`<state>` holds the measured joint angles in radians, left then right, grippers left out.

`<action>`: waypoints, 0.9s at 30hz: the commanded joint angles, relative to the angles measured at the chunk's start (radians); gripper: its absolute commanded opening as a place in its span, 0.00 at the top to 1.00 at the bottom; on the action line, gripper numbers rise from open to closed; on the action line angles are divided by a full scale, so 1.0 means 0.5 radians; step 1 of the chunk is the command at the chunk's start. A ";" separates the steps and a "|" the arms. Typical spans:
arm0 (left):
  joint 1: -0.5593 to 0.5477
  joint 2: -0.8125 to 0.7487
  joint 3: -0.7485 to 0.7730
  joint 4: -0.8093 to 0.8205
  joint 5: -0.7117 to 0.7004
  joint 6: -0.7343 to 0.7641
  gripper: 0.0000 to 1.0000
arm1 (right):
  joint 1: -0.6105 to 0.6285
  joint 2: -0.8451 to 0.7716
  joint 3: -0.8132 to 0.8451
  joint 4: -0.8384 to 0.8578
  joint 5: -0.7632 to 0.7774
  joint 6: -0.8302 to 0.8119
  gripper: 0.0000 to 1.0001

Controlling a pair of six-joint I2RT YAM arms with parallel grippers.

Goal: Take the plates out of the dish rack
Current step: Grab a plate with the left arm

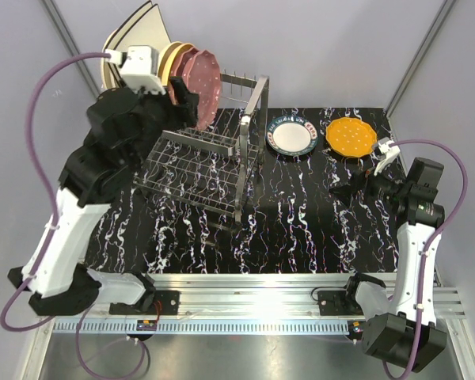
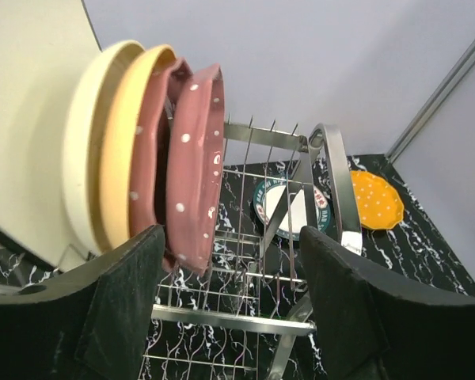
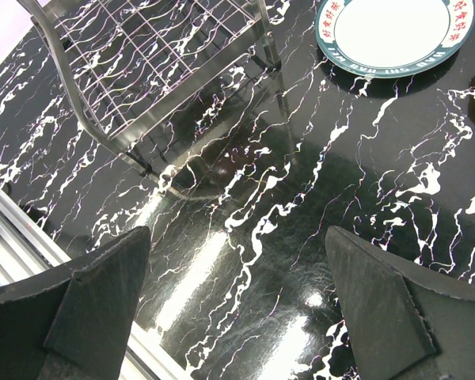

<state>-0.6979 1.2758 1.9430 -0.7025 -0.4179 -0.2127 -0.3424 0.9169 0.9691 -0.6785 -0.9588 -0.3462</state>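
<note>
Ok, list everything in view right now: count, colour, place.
dish rack: one, silver wire, left-centre of table.
maroon plates: two, maroon white-dotted, upright in the rack, frontmost.
yellow round plate: one, yellow, behind the maroon pair.
cream round plate: one, cream, behind the yellow.
cream square plate: at least one, cream, rearmost.
white plate: one, white with dark patterned rim, flat on table right of rack.
orange plate: one, orange, flat on table right of the white one.
table: one, black with white veining.
left gripper: one, black, open, straddling the front maroon plate's lower edge.
right gripper: one, black, open, over the table's right side.
</note>
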 commanded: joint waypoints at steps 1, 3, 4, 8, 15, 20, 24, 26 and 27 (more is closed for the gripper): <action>0.009 0.129 0.151 -0.006 -0.042 0.057 0.30 | 0.004 -0.039 -0.008 0.025 0.009 -0.041 0.00; 0.012 0.218 0.246 -0.034 -0.060 0.063 0.30 | 0.001 -0.045 -0.005 0.022 0.006 -0.041 0.00; 0.015 0.243 0.274 -0.055 -0.069 0.069 0.30 | 0.004 -0.042 -0.005 0.022 0.003 -0.041 0.00; 0.028 0.338 0.351 -0.074 -0.134 0.085 0.30 | 0.004 -0.048 -0.005 0.016 0.000 -0.053 0.00; 0.031 0.390 0.342 -0.083 -0.226 0.161 0.34 | 0.004 -0.045 -0.002 0.016 0.000 -0.056 0.00; 0.034 0.418 0.305 -0.071 -0.262 0.201 0.34 | 0.004 -0.045 -0.005 0.013 0.003 -0.059 0.00; 0.040 0.440 0.277 -0.046 -0.284 0.238 0.34 | 0.004 -0.045 -0.009 0.016 0.006 -0.059 0.00; 0.049 0.449 0.271 -0.046 -0.284 0.241 0.34 | 0.004 -0.042 -0.008 0.016 0.006 -0.059 0.00; 0.058 0.458 0.271 -0.049 -0.281 0.244 0.34 | 0.001 -0.045 -0.005 0.019 0.009 -0.059 0.01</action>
<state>-0.6800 1.4956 2.0743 -0.7647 -0.5293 -0.1200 -0.3424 0.9096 0.9642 -0.6788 -0.9588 -0.3603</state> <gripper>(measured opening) 0.664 0.993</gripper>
